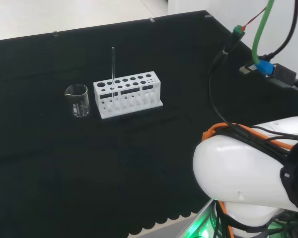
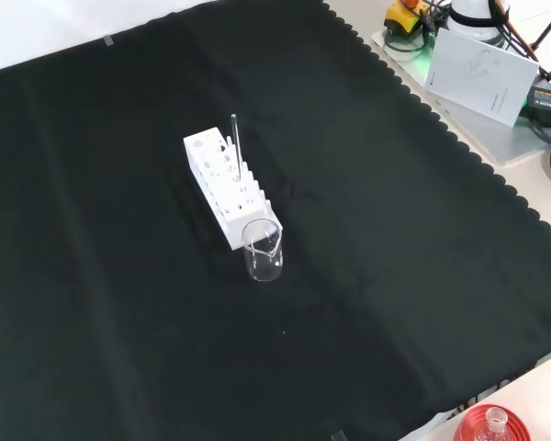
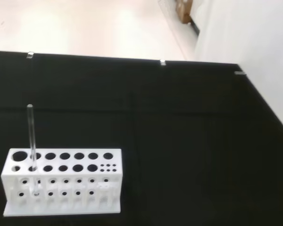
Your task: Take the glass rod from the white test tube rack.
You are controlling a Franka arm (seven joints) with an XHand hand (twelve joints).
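White rack point(image 3: 61, 181) holds glass rod point(image 3: 31, 136) upright; hand's state cannot be told

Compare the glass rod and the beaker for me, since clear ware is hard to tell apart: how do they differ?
The glass rod is thin and tall; the beaker is short and wide. The rod stands upright in the white rack, while the beaker sits on the black cloth beside the rack's end. Both are clear.

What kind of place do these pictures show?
Probably a robotics lab set up as a chemistry bench: a black cloth carries a white test tube rack with a glass rod standing in it, a small glass beaker beside it, and the white robot arm nearby.
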